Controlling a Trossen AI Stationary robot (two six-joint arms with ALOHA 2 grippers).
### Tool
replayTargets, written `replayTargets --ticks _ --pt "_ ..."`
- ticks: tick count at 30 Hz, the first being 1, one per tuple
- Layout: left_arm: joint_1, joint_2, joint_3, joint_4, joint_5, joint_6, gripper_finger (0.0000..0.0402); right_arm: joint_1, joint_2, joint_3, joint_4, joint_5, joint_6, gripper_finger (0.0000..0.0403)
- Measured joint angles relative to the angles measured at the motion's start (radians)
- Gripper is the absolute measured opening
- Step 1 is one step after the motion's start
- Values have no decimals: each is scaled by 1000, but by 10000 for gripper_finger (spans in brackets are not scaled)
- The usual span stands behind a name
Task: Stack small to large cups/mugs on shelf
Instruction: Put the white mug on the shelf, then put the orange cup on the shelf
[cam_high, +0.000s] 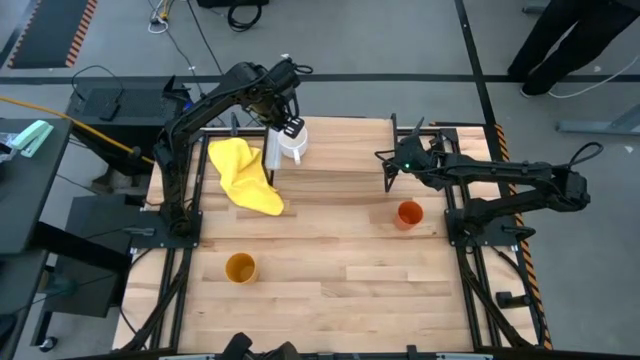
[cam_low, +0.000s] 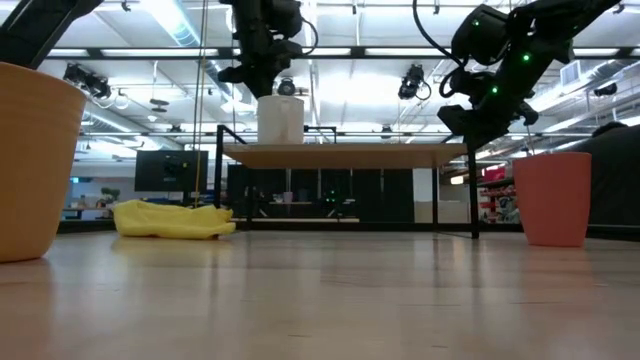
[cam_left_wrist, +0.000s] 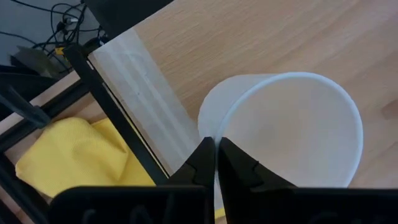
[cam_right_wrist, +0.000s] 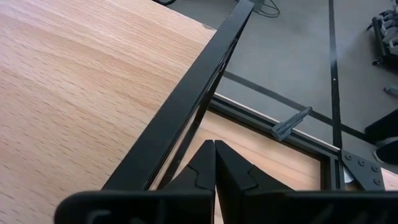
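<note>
The white mug (cam_high: 292, 148) stands upright on the shelf (cam_low: 340, 155), near its white-strip end (cam_left_wrist: 142, 93). My left gripper (cam_left_wrist: 216, 163) comes down over the mug and is shut on it; in the low view the left gripper (cam_low: 262, 78) is right above the mug (cam_low: 280, 120). The orange-red cup (cam_high: 409, 214) stands on the tabletop near the right arm. The yellow-orange cup (cam_high: 240, 268) stands near the table's near left. My right gripper (cam_right_wrist: 215, 152) is shut and empty, hovering above the shelf's right end (cam_high: 390, 170). My left gripper pinches the white mug's rim (cam_left_wrist: 217, 134) on the side toward the white strip. One finger (cam_left_wrist: 239, 168) is inside the mug and the other finger (cam_left_wrist: 200, 165) is outside. The fingers come from above, pointing down. The mug stands upright with its base on the shelf board.
A crumpled yellow cloth (cam_high: 245, 175) lies on the tabletop beside the shelf's left end. Black metal frame rails (cam_right_wrist: 180, 112) run along the table's edges. A person's legs (cam_high: 560, 45) show beyond the far right corner. Bare tabletop (cam_high: 330, 260) lies between the two cups.
</note>
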Motion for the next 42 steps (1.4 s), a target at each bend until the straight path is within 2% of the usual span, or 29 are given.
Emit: replayTargets --ticks 5,15,31,42 --pt "0 0 0 1 6 3 9 0 0 0 0 0 -1 7" --pt "0 0 0 31 5 3 64 0 0 0 -1 0 -2 18" --pt "4 -6 0 25 7 27 73 0 1 -1 -3 0 11 16" --pt "-19 -100 1 60 36 19 78 0 -17 -4 -18 20 20 15"
